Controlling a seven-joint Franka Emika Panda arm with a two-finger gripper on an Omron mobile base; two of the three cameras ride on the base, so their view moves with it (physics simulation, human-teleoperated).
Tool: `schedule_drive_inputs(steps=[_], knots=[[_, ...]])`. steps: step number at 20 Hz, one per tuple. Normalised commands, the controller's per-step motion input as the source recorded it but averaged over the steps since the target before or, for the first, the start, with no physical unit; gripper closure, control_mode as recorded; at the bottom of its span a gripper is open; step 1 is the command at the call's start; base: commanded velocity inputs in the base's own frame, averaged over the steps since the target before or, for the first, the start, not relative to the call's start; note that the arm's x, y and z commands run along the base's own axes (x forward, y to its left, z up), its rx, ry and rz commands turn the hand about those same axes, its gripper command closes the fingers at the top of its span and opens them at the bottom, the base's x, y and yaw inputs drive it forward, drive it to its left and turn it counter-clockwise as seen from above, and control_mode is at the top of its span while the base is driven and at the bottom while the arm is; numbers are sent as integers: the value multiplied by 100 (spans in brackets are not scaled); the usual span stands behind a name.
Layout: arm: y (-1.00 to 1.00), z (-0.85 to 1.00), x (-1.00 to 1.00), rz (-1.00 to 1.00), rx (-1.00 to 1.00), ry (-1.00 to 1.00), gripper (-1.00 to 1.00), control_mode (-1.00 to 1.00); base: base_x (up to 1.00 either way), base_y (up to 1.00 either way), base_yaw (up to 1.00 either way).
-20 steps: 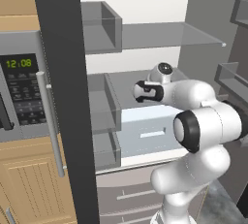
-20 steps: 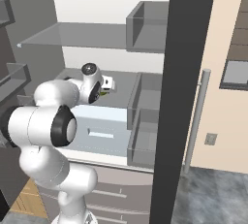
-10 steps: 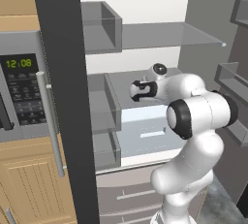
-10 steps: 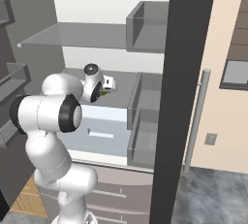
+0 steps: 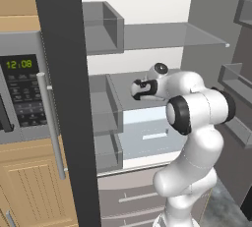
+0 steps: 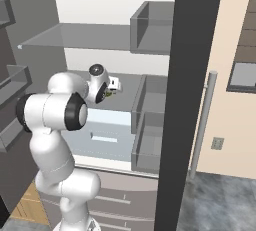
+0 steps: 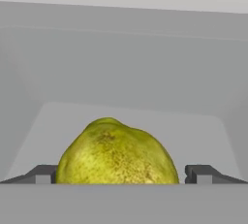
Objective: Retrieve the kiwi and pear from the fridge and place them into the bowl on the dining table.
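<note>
My two-finger gripper (image 7: 118, 173) is fully spread around the speckled yellow-green pear (image 7: 116, 152) on the grey fridge shelf (image 7: 131, 116). I fear the round fruit rolls deeper if one finger touches it first when I clench.

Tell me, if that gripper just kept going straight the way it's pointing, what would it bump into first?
Most likely the pear. In the hand view the yellow-green fruit sits directly ahead, between the open gripper fingertips, on a shelf inside the fridge. Behind it is the fridge's grey back wall. How close the pear is remains unclear.
</note>
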Motion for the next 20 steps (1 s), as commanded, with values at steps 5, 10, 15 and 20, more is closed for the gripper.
schedule_drive_inputs(steps=[5, 10, 15, 20], knots=[[4, -43, 3, 0, 0, 5, -100, -100, 0, 0, 0], [7, -47, 1, -1, 0, 6, 100, -100, 0, 0, 0], [0, -3, 0, 0, 0, 0, 100, -100, 0, 0, 0], [-8, -24, -87, 0, 0, -2, 100, -100, 0, 0, 0]])
